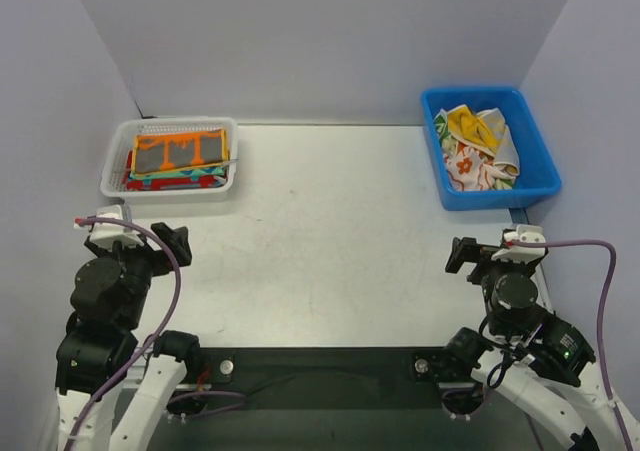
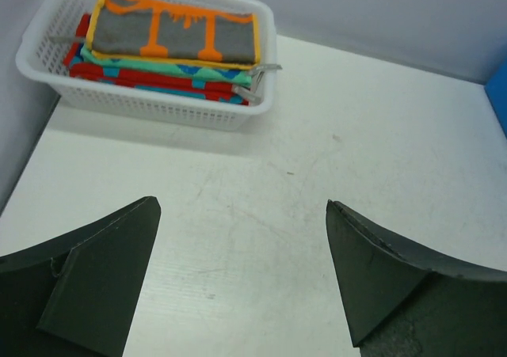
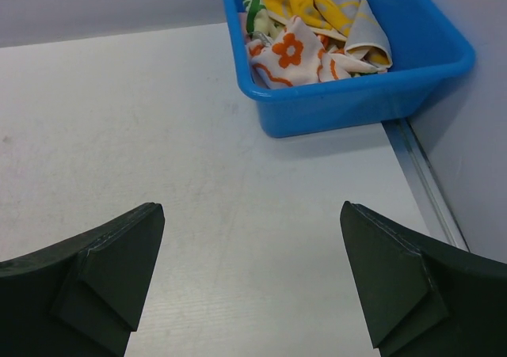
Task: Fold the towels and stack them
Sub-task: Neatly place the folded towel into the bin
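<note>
Two piles, top view: folded stack [image 1: 180, 156] of three towels in the white basket [image 1: 170, 123], far left; crumpled towels [image 1: 478, 151] in the blue bin [image 1: 540, 186], far right, count unclear. The right gripper [image 1: 462, 256] is nearer the bin.
Left wrist: left gripper [image 2: 242, 206] spread, empty; basket ahead-left.
Right wrist: right gripper spread, empty; bin ahead-right, long axis running away.

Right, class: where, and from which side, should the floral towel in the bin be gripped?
I'd pinch the raised fold bearing the orange flower on the floral towel, coming straight down with the right gripper. It lies crumpled in the bin, whose walls block a side approach; that fold stands proud by its near wall.
</note>
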`<state>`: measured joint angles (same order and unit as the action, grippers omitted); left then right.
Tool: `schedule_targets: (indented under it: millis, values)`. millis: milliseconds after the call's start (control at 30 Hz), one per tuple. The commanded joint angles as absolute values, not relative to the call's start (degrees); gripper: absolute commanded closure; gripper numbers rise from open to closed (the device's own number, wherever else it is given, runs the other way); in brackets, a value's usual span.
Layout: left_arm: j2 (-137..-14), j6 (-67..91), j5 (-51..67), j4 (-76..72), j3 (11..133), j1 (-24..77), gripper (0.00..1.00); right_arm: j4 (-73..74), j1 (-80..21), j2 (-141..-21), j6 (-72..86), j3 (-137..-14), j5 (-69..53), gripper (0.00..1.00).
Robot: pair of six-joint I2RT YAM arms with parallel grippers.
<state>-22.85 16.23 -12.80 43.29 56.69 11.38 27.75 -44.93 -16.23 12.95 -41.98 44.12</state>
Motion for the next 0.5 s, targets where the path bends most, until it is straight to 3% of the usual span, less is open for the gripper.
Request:
schedule_targets:
  millis: [0, 300, 467]
  values:
    - [-19.4, 19.9, -19.0, 45.2, 52.3, 13.5, 0.02, 28.3, -44.6, -14.4, 11.2, -39.8, 47.3, 0.0]
    - [-7.8, 22.5, -23.0, 39.5, 38.5, 15.9, 0.03, 28.3, -44.6, -9.8, 9.5, -37.4, 47.3, 0.0]
    - [-3.8, 22.6, -24.9, 38.1, 36.7, 15.6, 0.03, 28.2, -44.6, -8.7, 9.2, -37.2, 47.0, 0.0]
